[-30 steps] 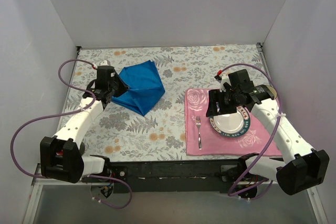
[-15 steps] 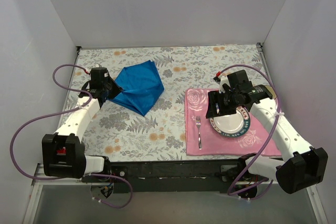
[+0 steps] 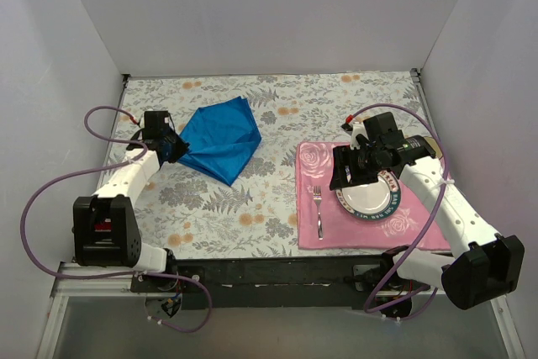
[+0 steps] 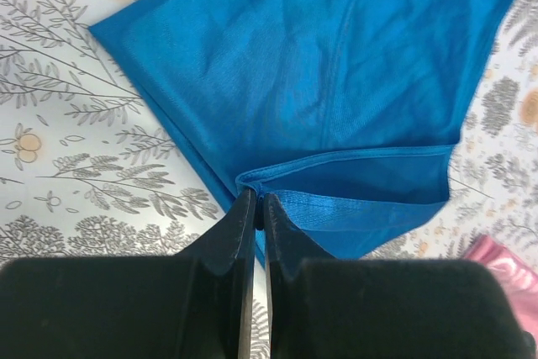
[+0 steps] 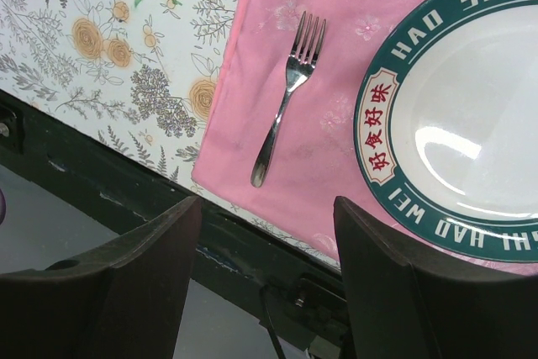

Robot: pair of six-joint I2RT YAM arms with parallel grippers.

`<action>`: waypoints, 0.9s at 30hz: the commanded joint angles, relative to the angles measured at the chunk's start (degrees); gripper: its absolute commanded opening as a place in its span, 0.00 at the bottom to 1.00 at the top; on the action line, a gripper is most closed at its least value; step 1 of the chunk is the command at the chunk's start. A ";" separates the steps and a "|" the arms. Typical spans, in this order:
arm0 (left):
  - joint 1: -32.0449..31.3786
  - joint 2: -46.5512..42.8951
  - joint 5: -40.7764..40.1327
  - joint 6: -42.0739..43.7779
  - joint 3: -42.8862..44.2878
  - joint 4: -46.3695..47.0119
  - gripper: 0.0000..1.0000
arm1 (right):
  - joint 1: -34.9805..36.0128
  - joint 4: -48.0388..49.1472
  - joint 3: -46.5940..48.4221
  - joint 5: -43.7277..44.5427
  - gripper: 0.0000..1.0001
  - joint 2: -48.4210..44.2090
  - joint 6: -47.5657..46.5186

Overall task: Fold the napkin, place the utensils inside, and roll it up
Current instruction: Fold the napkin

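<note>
Napkin (image 3: 220,139) was dragged left since prev. frame, corner clamped in L gripper (image 4: 256,203). R gripper (image 5: 267,208) is held wide, empty, over placemat (image 5: 277,48).

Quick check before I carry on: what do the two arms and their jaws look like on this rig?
The left arm and right arm both have white links, black joint housings and chunky black base blocks. A purple cable loops outside each. The left block carries a small red mark. The jaws are plain black and flat-sided, with no visible markings.
</note>
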 commanded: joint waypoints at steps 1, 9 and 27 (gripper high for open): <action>0.88 2.23 -2.71 2.16 1.93 -0.31 0.00 | 0.10 0.26 -0.48 -0.76 0.72 0.19 -0.69; 1.15 6.28 -3.23 2.52 2.99 -1.10 0.00 | 0.10 0.08 -0.92 -0.76 0.72 0.28 -0.86; 3.69 10.41 -3.50 3.04 4.57 0.66 0.04 | 0.19 0.35 -1.53 -1.73 0.72 1.42 -0.78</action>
